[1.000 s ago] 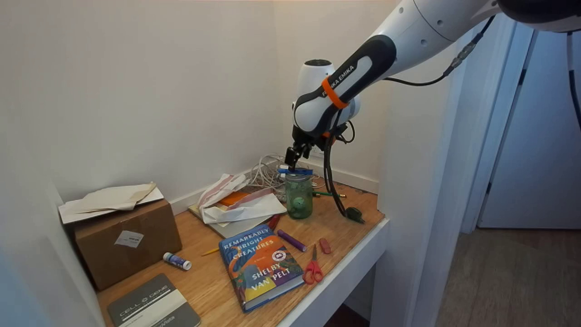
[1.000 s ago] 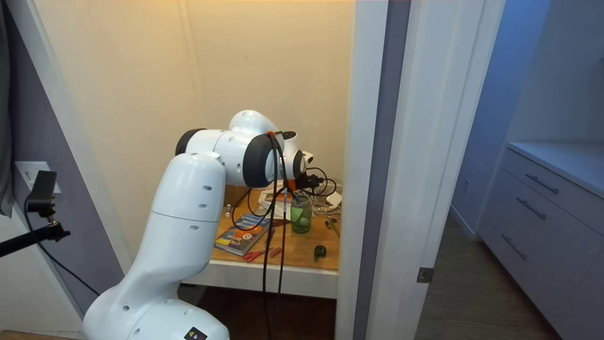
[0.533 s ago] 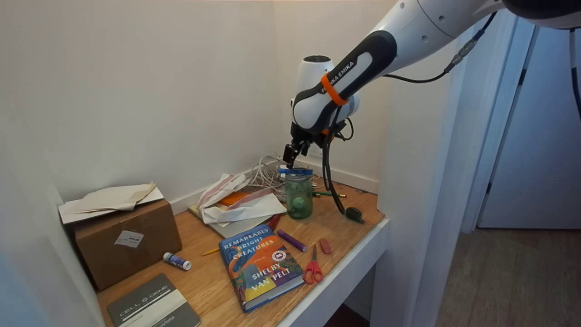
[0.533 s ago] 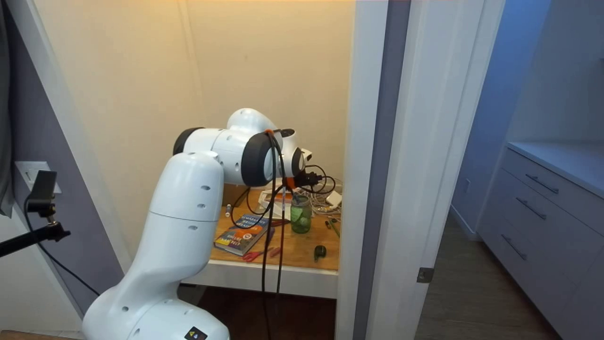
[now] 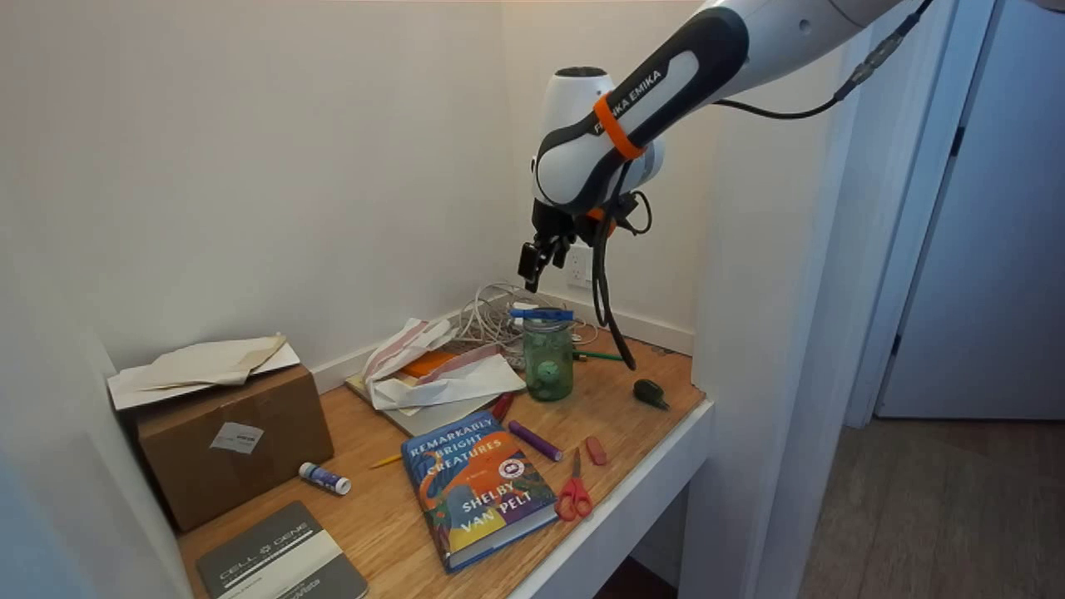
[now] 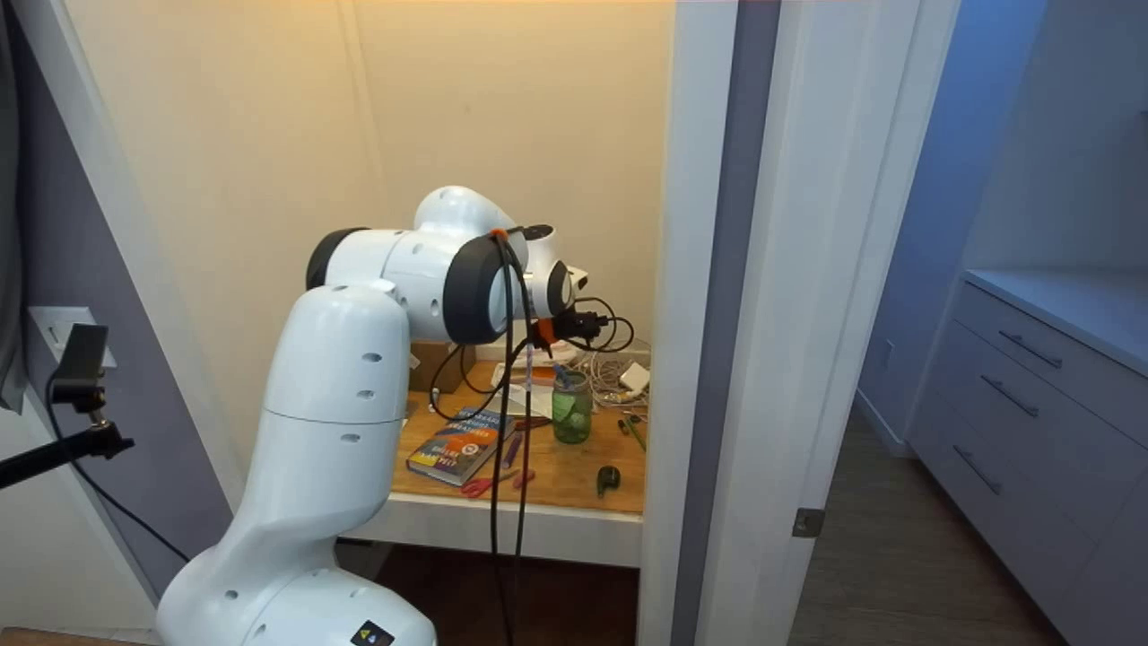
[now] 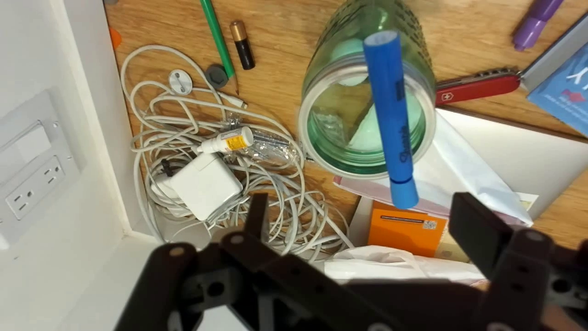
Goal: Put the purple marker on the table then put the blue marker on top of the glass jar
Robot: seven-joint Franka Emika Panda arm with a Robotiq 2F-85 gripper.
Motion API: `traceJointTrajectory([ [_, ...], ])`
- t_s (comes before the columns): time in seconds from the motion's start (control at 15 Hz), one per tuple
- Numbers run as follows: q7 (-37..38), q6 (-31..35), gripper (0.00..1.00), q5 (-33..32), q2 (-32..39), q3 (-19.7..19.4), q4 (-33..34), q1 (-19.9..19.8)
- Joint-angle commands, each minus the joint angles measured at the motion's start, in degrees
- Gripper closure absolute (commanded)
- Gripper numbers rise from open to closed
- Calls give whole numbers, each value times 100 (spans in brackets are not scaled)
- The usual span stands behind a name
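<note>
Blue marker (image 7: 392, 115) lay crosswise atop the glass jar (image 5: 547, 349), below an empty, wide-spread gripper (image 7: 363, 209). Tangled cables (image 5: 491, 320), a pocketknife (image 7: 487, 88) and a hard-to-identify dark object (image 5: 649, 393) shared the wooden table (image 5: 620, 424), beside pale walls (image 5: 291, 166).

Green-tinted glass jar (image 5: 547, 366), blue marker (image 7: 389, 110) across it, black pincer (image 7: 360, 207) above, purple marker (image 5: 535, 441) nearby, brown wood-grained worktop (image 5: 611, 416) beneath

Below the matt black 2-fingered gripper (image 7: 363, 218): smooth blue plastic marker (image 7: 390, 115), glossy green-tinted cylindrical glass jar (image 5: 547, 366), grained light-wood tabletop (image 5: 630, 428).
</note>
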Motion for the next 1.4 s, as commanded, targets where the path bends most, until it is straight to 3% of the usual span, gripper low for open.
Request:
traceJointTrajectory([
  [0.0, 33, -665, 0, 193, -667, 170, -459, -72],
  [0.47, 240, -1381, 0, 708, -1519, 397, -1021, -103],
  [1.33, 70, -1378, 0, 1270, -2424, 481, -1977, -113],
])
